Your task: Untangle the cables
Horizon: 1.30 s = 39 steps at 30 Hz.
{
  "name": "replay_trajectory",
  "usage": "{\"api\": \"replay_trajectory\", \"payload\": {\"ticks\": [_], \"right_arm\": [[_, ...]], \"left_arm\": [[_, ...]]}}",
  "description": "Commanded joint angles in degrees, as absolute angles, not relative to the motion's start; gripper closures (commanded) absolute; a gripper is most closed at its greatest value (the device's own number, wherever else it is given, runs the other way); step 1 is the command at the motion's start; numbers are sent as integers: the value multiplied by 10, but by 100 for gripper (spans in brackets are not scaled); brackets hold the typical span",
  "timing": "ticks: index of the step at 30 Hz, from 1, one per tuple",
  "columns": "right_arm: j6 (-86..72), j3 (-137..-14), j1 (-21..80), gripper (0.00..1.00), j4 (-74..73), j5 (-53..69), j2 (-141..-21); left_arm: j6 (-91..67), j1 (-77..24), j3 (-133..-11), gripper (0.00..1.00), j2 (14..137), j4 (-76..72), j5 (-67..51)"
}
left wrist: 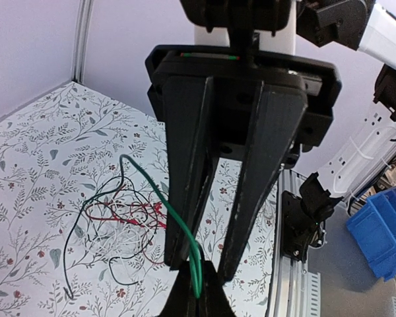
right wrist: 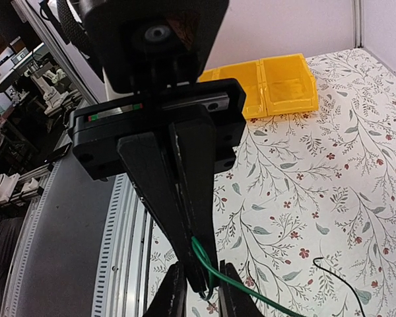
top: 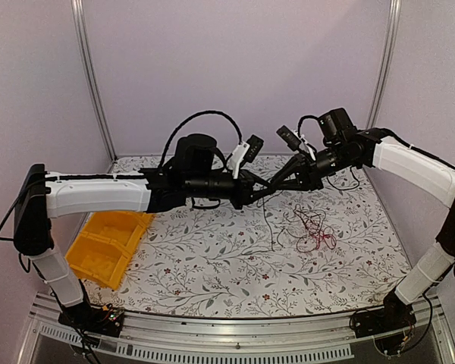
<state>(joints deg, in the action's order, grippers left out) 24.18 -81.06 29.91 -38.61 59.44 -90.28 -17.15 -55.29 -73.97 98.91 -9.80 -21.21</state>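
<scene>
A tangle of thin red and black cables [top: 311, 227] lies on the floral table right of centre, and shows in the left wrist view [left wrist: 119, 211]. Both grippers meet in mid-air above the table. My left gripper is shut on a thin green cable [right wrist: 251, 290], which runs down to the tangle [left wrist: 165, 198]. My right gripper is partly open, its fingers [left wrist: 178, 251] either side of the left gripper's closed tips [left wrist: 198, 300] and the green cable. In the top view the left gripper [top: 265, 185] and right gripper [top: 277, 180] touch tip to tip, and a thin dark wire [top: 268, 220] hangs below.
A yellow two-compartment bin [top: 110, 243] sits at the table's left edge and also shows in the right wrist view [right wrist: 277, 86]. A loose black cable end [right wrist: 336, 277] lies on the floral table cover [top: 212, 265]. A blue bin [left wrist: 376, 231] stands off the table.
</scene>
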Motion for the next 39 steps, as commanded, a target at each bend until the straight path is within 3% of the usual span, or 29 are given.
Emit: {"api": "replay_trajectory", "payload": {"ticks": [1, 2, 4, 8, 11, 17, 20, 25, 26, 29, 32, 39], "right_arm": [[230, -827, 291, 92, -381, 620, -907], [229, -826, 290, 98, -382, 620, -906], [229, -824, 289, 100, -382, 621, -905], [231, -821, 289, 100, -382, 621, -901], [231, -821, 290, 100, -385, 623, -899], [235, -816, 290, 100, -385, 621, -898], [236, -813, 289, 100, -385, 621, -899], [237, -788, 288, 100, -373, 568, -889], [251, -756, 286, 98, -369, 526, -879], [291, -700, 286, 81, -364, 465, -866], [322, -647, 291, 67, -352, 428, -858], [330, -594, 337, 63, -322, 417, -857]], "left_arm": [[-158, -560, -738, 100, 997, -96, -207], [-157, -560, -737, 100, 996, -96, -207], [-153, -560, -733, 100, 995, -96, -205], [-150, -560, -726, 82, 997, -97, -194], [-149, -559, -714, 76, 995, -110, -192], [-150, -557, -698, 89, 991, -131, -195], [-150, -556, -694, 100, 988, -134, -194], [-160, -554, -695, 99, 995, -88, -170], [-169, -554, -674, 80, 990, -55, -162], [-201, -557, -610, 62, 970, -33, -138], [-245, -562, -545, 54, 941, -3, -107], [-327, -593, -440, 48, 879, 60, -77]]}}
